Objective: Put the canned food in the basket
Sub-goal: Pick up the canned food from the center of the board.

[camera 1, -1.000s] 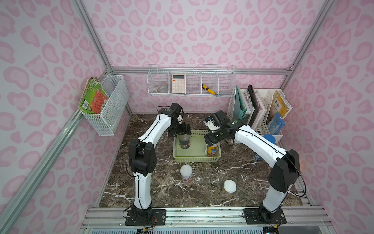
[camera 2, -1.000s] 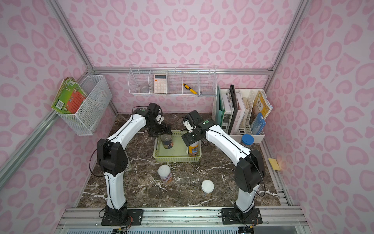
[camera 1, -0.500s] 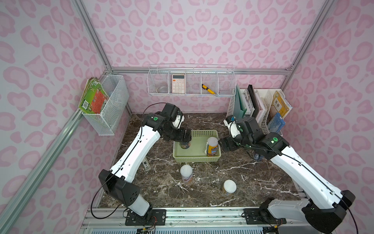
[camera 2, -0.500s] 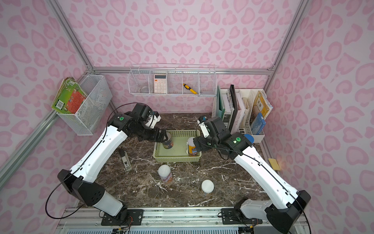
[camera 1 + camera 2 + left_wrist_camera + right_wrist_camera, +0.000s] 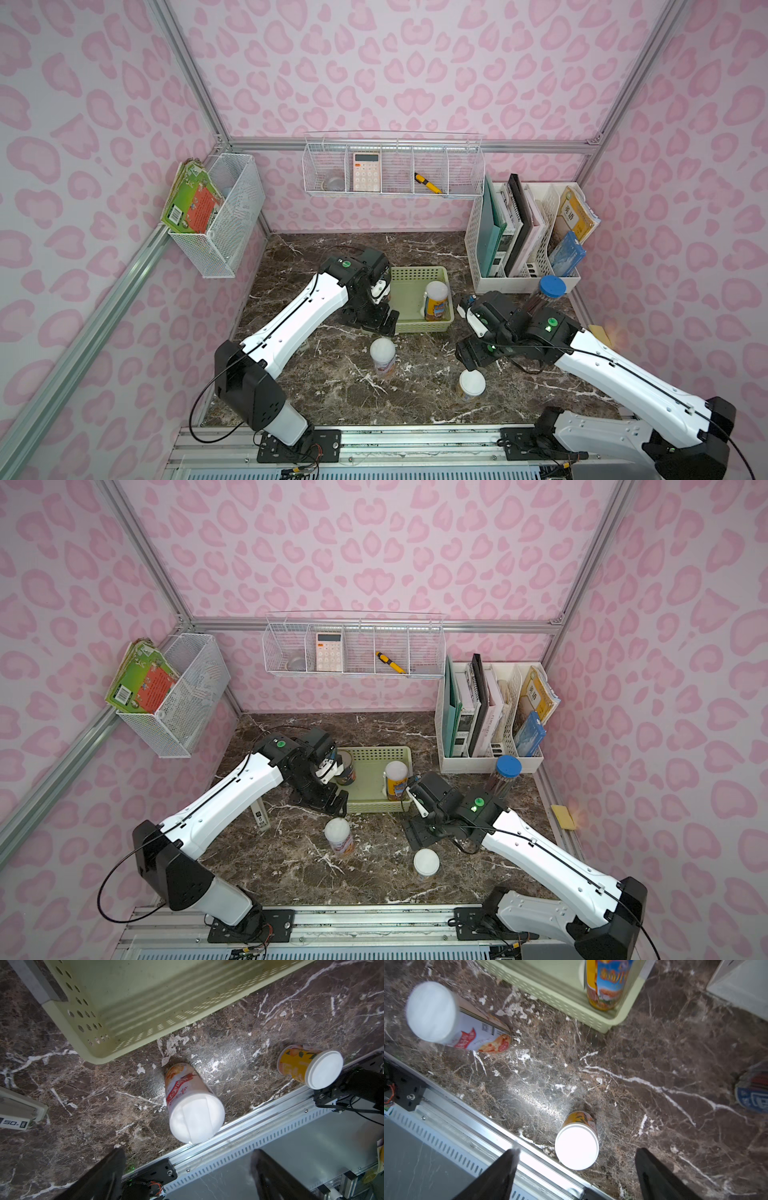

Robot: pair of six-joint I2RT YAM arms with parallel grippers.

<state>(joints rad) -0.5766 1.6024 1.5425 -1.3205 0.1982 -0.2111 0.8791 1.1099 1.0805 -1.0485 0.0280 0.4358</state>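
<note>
Two cans stood in the basket: the yellow can at its right end and the blue can at its left, showing in a top view beside the left arm's wrist. Two waited upright on the table: the pink can just in front of the basket and the orange can nearer the front rail. The left gripper hung wide and empty by the basket's near left corner, behind the pink can. The right gripper was also spread, holding nothing, with the orange can showing between its fingers in the wrist view. The likeliest slip was a finger landing on a white lid rather than beside it and tipping a can; the orange one, so near the rail, could roll off the table. A low carry might catch the basket wall or knock the yellow can. The right arm lay close to the jar, so a wide swing could topple it.
</note>
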